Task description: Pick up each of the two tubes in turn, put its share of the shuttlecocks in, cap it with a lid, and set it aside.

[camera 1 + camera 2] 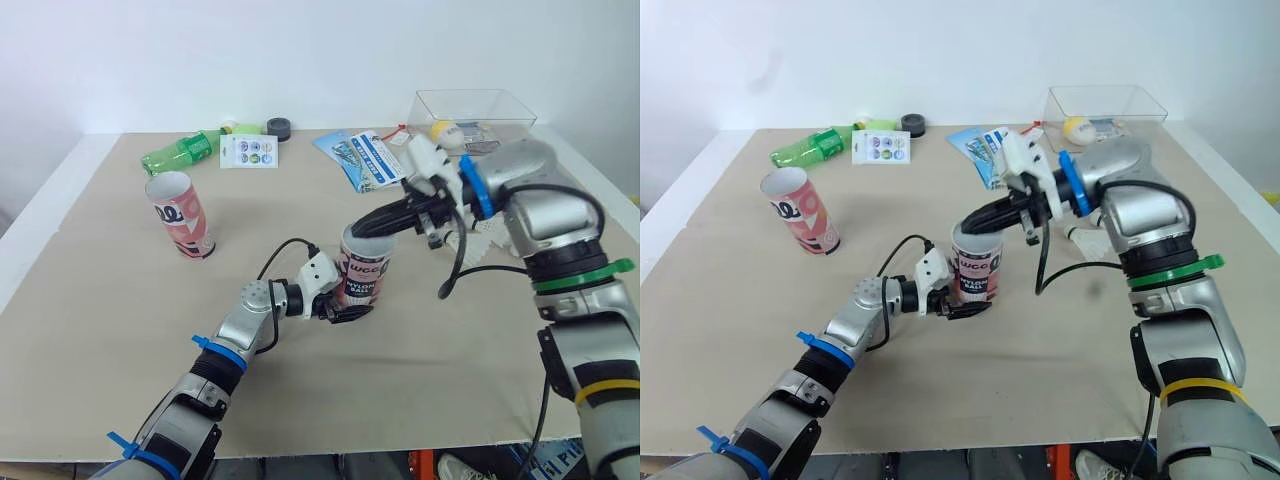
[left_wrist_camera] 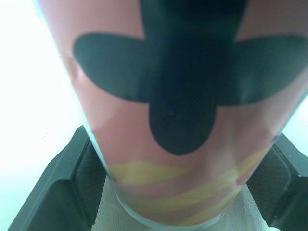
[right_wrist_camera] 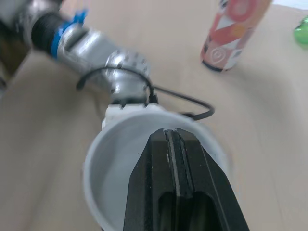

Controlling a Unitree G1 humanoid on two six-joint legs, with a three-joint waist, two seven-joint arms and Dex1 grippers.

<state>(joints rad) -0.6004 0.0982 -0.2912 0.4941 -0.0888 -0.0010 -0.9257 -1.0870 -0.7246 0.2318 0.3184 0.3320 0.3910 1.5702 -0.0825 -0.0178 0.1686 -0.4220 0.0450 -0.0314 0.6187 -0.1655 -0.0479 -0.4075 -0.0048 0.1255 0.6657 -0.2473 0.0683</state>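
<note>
Pink tube stands on the table, clamped low down by your left gripper. Your right gripper, fingers pressed together on nothing visible, points at the tube's mouth just below its tips. From the left wrist, the tube sits between both pads, gripped near its base. From the right wrist, the closed fingers hang over the rim: swing sideways and you'll likely catch the rim and tip the tube.
</note>
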